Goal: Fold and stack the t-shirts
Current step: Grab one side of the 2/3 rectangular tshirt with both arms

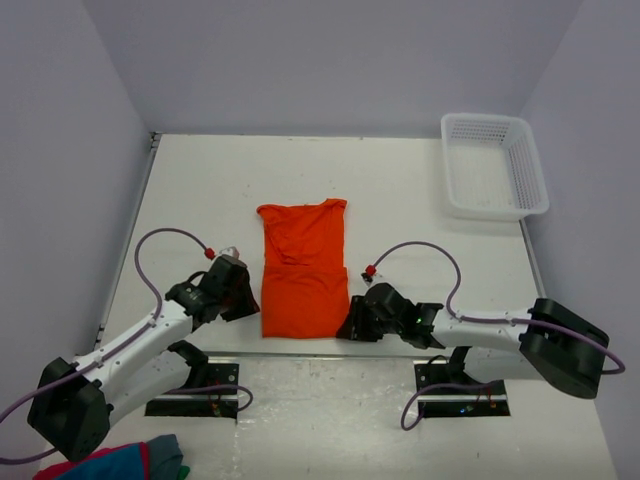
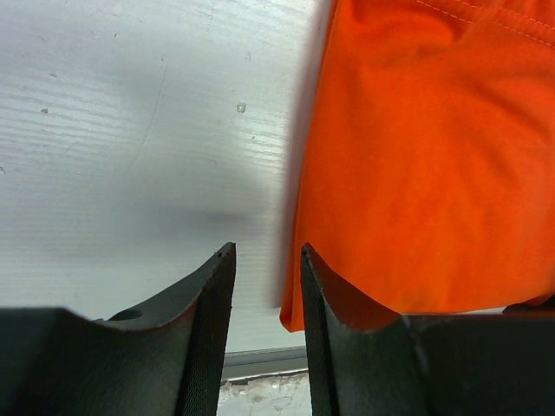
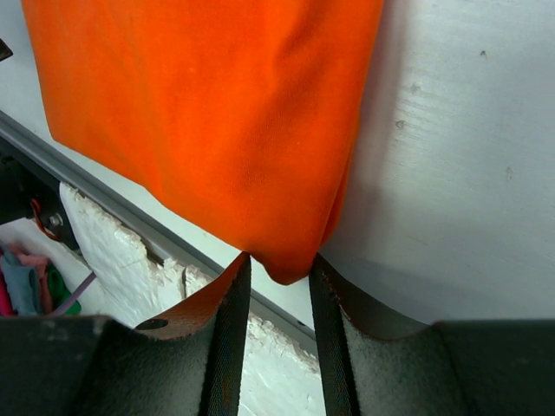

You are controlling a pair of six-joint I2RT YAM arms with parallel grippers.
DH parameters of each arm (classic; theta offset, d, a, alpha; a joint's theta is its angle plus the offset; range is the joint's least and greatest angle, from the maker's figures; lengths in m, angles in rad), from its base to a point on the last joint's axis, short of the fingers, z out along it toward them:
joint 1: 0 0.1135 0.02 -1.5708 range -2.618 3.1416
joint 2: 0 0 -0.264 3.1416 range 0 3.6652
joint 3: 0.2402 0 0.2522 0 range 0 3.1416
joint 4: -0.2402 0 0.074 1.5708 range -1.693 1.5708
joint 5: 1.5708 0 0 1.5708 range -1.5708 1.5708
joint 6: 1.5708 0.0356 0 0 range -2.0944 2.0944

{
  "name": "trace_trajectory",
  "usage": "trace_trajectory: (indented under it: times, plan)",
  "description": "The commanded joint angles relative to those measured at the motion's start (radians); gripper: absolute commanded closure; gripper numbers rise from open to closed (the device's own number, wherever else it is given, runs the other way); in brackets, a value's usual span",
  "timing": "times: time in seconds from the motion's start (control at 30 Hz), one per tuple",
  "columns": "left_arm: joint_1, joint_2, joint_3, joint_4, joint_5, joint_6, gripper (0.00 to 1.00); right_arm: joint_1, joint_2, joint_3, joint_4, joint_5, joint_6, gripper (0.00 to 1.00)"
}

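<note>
The left gripper holds its fingers a narrow gap apart, with bare white table showing between them. The near left corner of the orange t-shirt lies against the inner edge of the right-hand finger, and nothing is clamped. The right gripper also has its fingers a little apart. The shirt's other near corner pokes in between the tips, and open space shows lower in the gap, so the cloth is not pinched. In the top view both grippers sit low at the near end of the shirt, one at each corner. The t-shirt lies flat in the middle of the table, folded into a tall narrow strip. Its collar end points to the far side and its near edge is close to the table's near rim. It is plain bright orange, smooth over the near half, with a crosswise crease and some wrinkles across the middle. A white plastic basket stands well apart at the far right corner, its latticed floor and walls in plain view. A red, blue and grey cloth bundle lies at the near left, beside the left arm's base.
</note>
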Motion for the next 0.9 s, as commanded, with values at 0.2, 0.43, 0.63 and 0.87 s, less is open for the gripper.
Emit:
trace_trajectory:
  times: [0.2, 0.43, 0.63, 0.87]
  plan:
    - [-0.015, 0.023, 0.047, -0.037, -0.037, -0.027, 0.63, 0.036, -0.037, -0.027, -0.203, 0.144, 0.046, 0.65]
    - [-0.035, 0.014, 0.044, -0.048, -0.043, -0.034, 0.63, 0.036, 0.007, -0.018, -0.204, 0.161, 0.047, 0.68]
    - [-0.049, 0.020, 0.053, -0.072, -0.060, -0.047, 0.63, 0.037, 0.022, -0.008, -0.217, 0.184, 0.063, 0.82]
    - [-0.060, 0.043, 0.062, -0.095, -0.031, -0.062, 0.61, 0.039, 0.024, -0.004, -0.229, 0.190, 0.069, 1.00]
